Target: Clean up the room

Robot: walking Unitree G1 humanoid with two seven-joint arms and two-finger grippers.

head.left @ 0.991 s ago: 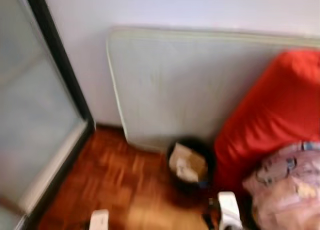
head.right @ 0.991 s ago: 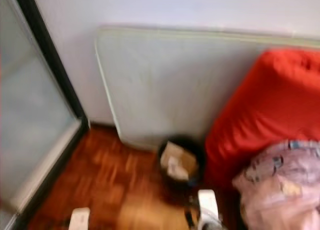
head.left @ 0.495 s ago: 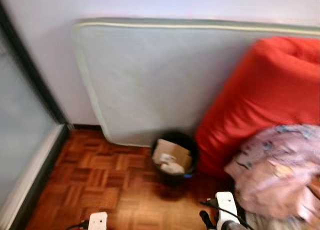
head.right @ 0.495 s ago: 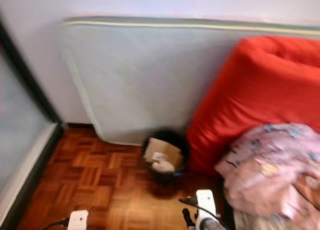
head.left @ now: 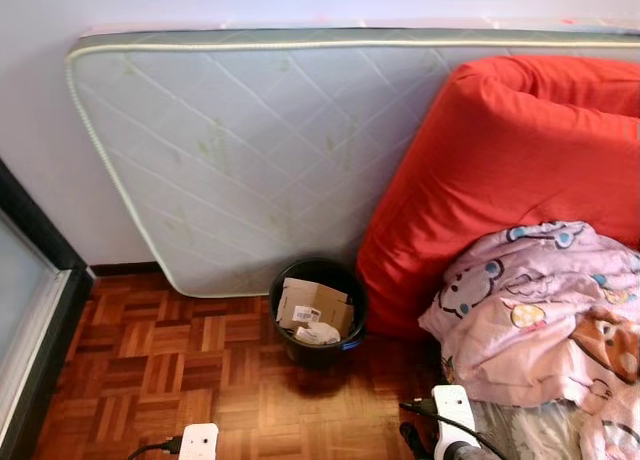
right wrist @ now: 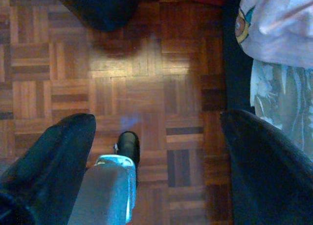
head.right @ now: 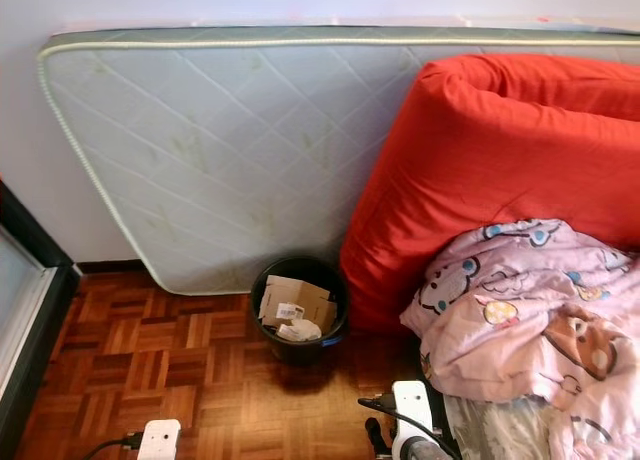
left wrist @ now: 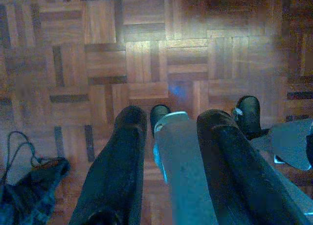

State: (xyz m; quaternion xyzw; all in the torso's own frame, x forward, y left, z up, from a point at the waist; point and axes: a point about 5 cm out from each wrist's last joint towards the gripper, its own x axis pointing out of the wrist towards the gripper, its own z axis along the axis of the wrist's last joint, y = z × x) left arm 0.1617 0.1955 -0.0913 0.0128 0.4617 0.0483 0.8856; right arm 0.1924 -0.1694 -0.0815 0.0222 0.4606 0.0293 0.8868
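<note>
A black waste bin (head.left: 318,312) holding cardboard and crumpled paper stands on the parquet floor at the foot of a pale mattress (head.left: 250,150) that leans on the wall. To its right a big red cushion (head.left: 500,170) rests against the mattress, with a pink cartoon-print blanket (head.left: 530,315) heaped in front of it. Both arms hang low. My left gripper (left wrist: 173,116) points down at bare parquet, open and holding nothing. My right gripper (right wrist: 156,122) is open wide over the floor, the bin's base (right wrist: 102,7) ahead of it and the blanket (right wrist: 279,24) beside it.
A dark-framed glass sliding door (head.left: 30,280) runs along the left edge. A dark cloth with a cable (left wrist: 29,186) lies on the floor by my left gripper. My own grey leg and black foot (right wrist: 128,146) show under the wrists. Open parquet (head.left: 180,360) stretches left of the bin.
The whole view has swung to the right and sharpened: the door has slid toward the left edge and more of the cushion and blanket shows. The things themselves have not moved.
</note>
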